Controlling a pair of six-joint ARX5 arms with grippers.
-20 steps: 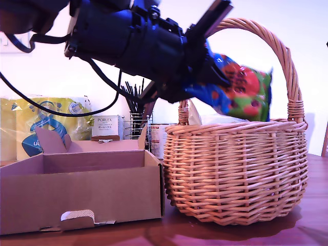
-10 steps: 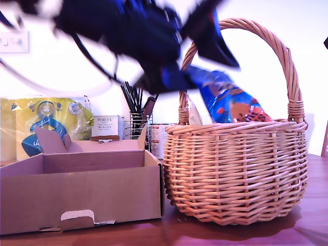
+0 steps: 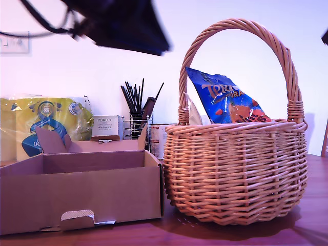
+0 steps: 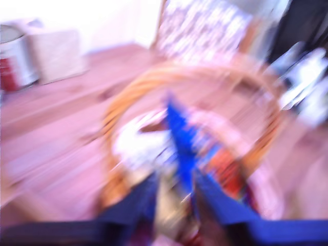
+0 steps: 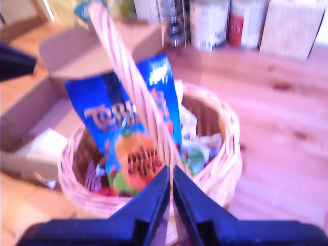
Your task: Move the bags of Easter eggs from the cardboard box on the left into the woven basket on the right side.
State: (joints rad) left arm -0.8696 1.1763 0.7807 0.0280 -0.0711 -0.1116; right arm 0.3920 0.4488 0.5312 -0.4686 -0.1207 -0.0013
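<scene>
The blue Terry's bag [image 3: 225, 100] stands upright inside the woven basket [image 3: 236, 174] on the exterior view's right, leaning under the handle. Other crinkly packets [image 5: 193, 154] lie beneath it, and a white one [image 3: 193, 114] peeks over the rim. The cardboard box [image 3: 77, 189] sits on the exterior view's left. My first arm [image 3: 120, 25] is a dark blur high above the box. In its blurred wrist view my first gripper [image 4: 174, 205] is open over the blue bag [image 4: 179, 138]. My second gripper [image 5: 170, 197] hovers shut and empty above the basket rim [image 5: 225, 148].
Behind the box stand a yellow plastic-wrapped pack [image 3: 46, 120], a white Porlex carton [image 3: 106, 125] and a wire utensil holder [image 3: 137, 120]. Tins [image 5: 210, 23] line the back of the wooden table. A white scrap [image 5: 43, 146] lies in the box.
My first gripper let go of the blue bag, which dropped upright into the basket. The first arm then pulled up and away toward the exterior view's left.
</scene>
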